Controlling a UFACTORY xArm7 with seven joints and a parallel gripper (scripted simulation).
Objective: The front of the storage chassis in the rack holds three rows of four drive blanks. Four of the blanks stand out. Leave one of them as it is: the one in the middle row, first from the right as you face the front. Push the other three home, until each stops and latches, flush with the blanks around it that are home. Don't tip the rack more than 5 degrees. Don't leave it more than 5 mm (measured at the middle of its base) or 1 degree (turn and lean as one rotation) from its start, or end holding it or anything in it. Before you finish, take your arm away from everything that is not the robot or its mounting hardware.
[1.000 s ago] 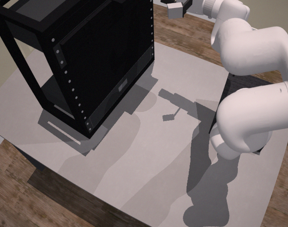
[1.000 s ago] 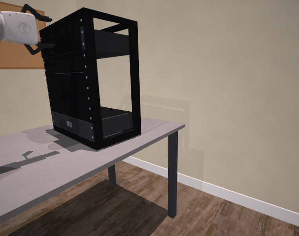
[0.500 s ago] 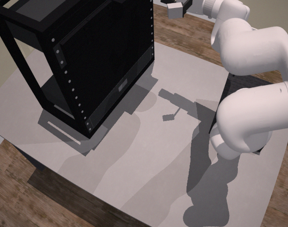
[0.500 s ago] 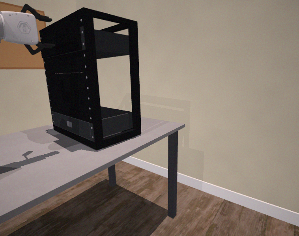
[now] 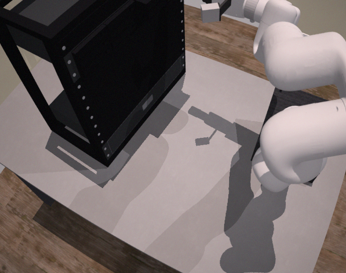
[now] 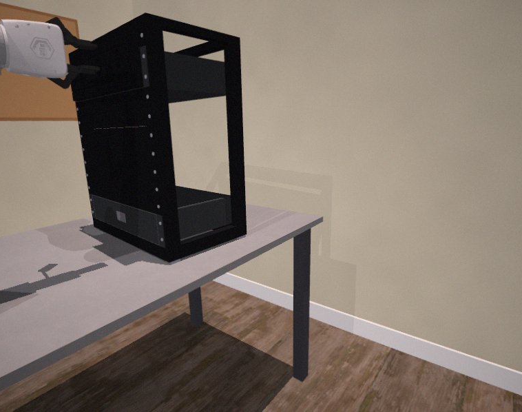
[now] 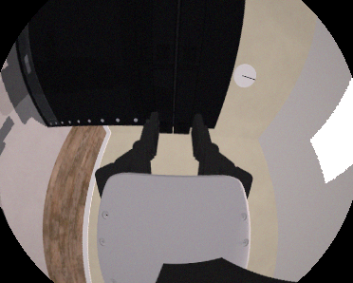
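Observation:
The black rack (image 6: 157,133) stands on the grey table, and it also shows in the top view (image 5: 108,73). Its front is almost uniformly black, so I cannot make out the single drive blanks or which ones stand out. The storage chassis (image 6: 111,70) sits in the top part of the rack front. My gripper (image 6: 91,56) is level with it at the rack's upper left front edge, fingers pointing at the front. In the wrist view the gripper (image 7: 176,119) has its fingers partly drawn in with a clear gap and nothing between them, tips close to the black front (image 7: 134,42).
A grey panel (image 6: 126,219) with a small label sits at the bottom of the rack front and also shows in the top view (image 5: 147,102). The white arm (image 5: 302,97) rises from the table's right side. An orange board (image 6: 26,95) hangs on the wall behind the gripper.

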